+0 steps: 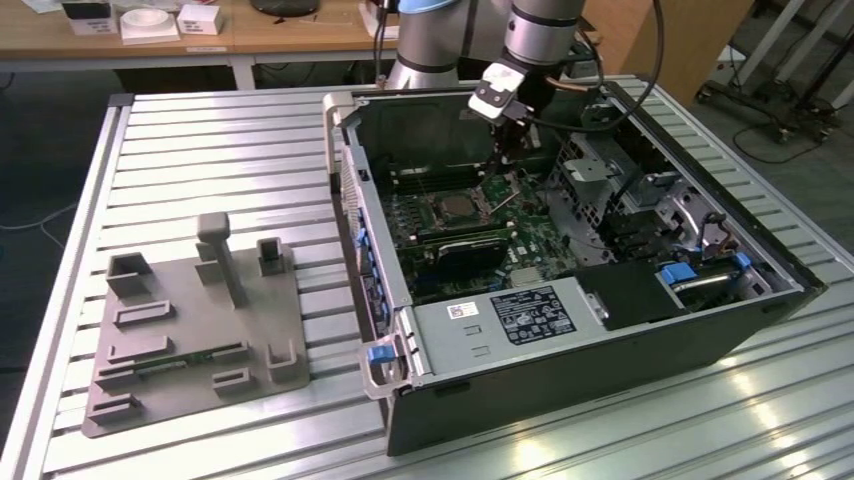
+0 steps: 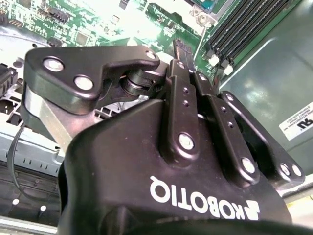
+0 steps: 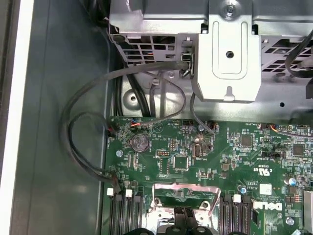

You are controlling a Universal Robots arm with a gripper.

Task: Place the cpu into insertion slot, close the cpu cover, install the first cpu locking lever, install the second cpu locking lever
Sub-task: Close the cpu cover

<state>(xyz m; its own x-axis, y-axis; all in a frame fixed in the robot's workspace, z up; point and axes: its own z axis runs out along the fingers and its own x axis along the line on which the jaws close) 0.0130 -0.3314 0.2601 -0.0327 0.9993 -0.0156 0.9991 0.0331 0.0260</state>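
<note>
My gripper (image 1: 503,172) reaches down into the open computer case (image 1: 747,330), just to the exterior view's right of the insertion slot (image 1: 458,208). The slot is a square socket with a silvery rim and a grey-dark centre on the green board. I cannot tell the cpu apart from that centre. In the second wrist view the gripper (image 2: 179,45) has its fingers pressed together, with nothing seen between them. In the first wrist view the gripper (image 3: 182,220) sits right at a thin silvery frame, the cpu cover (image 3: 185,188), through whose cut-out green board shows.
A grey power-supply box (image 1: 514,318) with a label fills the case's near end. Black memory slots (image 2: 244,24) flank the socket. A metal drive cage (image 3: 227,54) and loose black cables (image 3: 83,122) lie close by. A grey fixture (image 1: 194,330) stands on the slatted table (image 1: 200,150).
</note>
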